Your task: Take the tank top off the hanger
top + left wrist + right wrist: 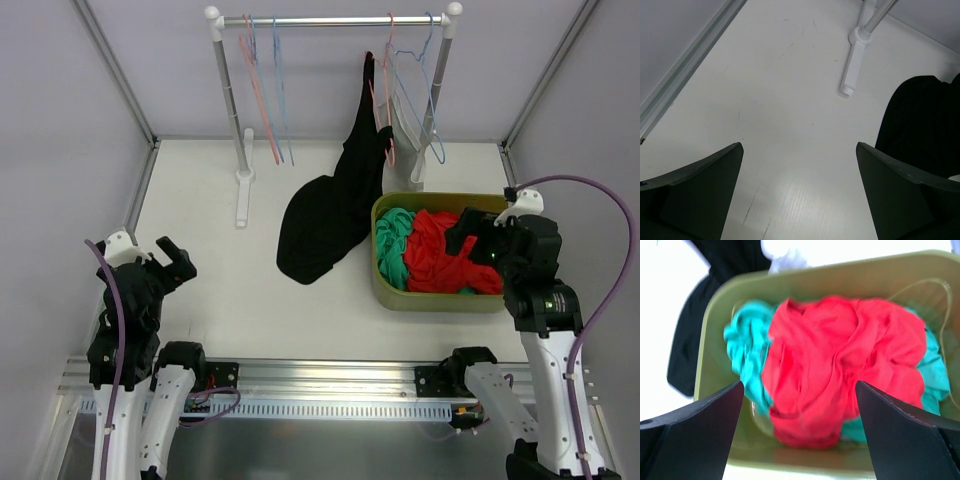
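A black tank top (330, 215) hangs by its upper end from a pink hanger (388, 125) on the rail of the white rack (330, 19). Its lower part lies spread on the table, left of the green bin (430, 302). Over the bin's right half, my right gripper (465, 240) is open, and the wrist view shows its jaws (799, 384) wide apart above a red garment (835, 360) with nothing between them. My left gripper (175, 262) is open above bare table (799, 146) at the near left, and the black cloth (922, 125) lies off to its right.
The bin also holds a teal garment (395, 245). Bare pink and blue hangers (265, 95) hang at the rail's left end, and a blue one (428, 95) hangs at the right. The rack's white foot (852, 65) stands ahead of the left gripper. Grey walls enclose the table.
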Available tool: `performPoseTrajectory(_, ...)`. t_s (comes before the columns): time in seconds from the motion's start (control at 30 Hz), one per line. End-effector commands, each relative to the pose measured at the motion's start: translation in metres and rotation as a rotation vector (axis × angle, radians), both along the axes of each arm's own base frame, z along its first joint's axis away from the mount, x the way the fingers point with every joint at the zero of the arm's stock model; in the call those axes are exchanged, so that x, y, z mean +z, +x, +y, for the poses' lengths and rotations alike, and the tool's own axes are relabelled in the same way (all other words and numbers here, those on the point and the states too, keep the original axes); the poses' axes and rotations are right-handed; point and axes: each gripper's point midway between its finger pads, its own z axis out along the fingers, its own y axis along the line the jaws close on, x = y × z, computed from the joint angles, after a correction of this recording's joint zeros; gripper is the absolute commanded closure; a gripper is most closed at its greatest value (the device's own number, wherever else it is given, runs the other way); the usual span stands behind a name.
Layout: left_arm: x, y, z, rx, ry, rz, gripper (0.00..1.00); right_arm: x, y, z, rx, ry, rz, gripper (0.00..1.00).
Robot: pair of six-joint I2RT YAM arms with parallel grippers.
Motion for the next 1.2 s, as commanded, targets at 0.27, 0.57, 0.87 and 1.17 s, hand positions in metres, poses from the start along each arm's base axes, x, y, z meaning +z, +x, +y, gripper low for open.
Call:
performPoseTrajectory(0.27,0.016,-0.001,-0.006,-0.081,0.057,-0.032,0.01,0.003,-0.066,-0.025,0.012,-0.246,0.0,0.01)
performPoseTrajectory(0.57,0.016,-0.007,-0.016,-0.123,0.024,-0.084,0.01,-0.014,-0.069,-0.032,-0.009,-0.292,0.002,0.01)
performPoseTrajectory(0.87,0.014,-0.009,-0.03,-0.198,0.0,-0.098,0.01,-0.012,-0.065,-0.027,-0.014,-0.255,-0.013,0.0)
performPoseTrajectory(1.17,0.013,-0.008,-0.044,-0.279,-0.012,-0.104,0.01,-0.007,-0.058,-0.017,0.023,-0.233,-0.02,0.0)
